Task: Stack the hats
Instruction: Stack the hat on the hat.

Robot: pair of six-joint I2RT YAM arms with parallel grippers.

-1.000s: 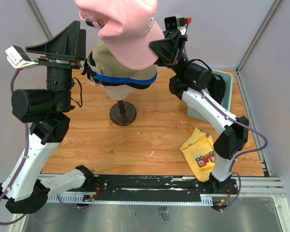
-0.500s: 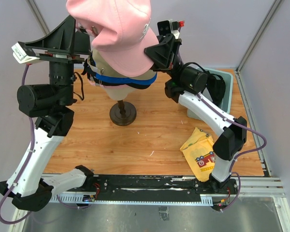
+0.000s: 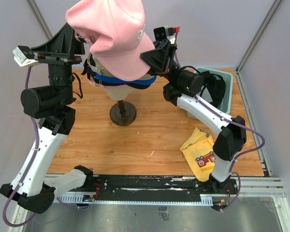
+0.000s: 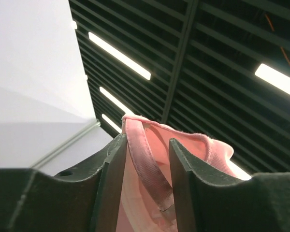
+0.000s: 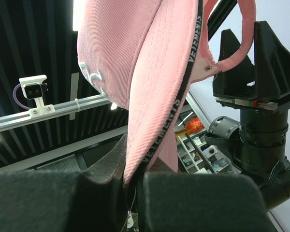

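Observation:
A pink hat [image 3: 113, 31] hangs high above the mannequin head. My right gripper [image 3: 149, 52] is shut on its edge; in the right wrist view the rim with its black lettered band [image 5: 176, 108] is pinched in the right gripper [image 5: 137, 162]. My left gripper [image 3: 82, 41] is at the hat's back. In the left wrist view the left gripper [image 4: 147, 142] stands partly apart around the pink back strap [image 4: 147, 162], which lies against one finger. Below, a tan hat [image 3: 105, 62] and a blue hat [image 3: 133, 81] sit stacked on the head.
The mannequin's dark round stand [image 3: 123, 114] is on the wooden table [image 3: 150, 135]. A yellow cloth with red print [image 3: 200, 152] lies front right. A teal bin [image 3: 227, 92] stands at the back right, behind the right arm.
The pink hat and both grippers have shifted left. The left jaws have narrowed from wide open around the back strap.

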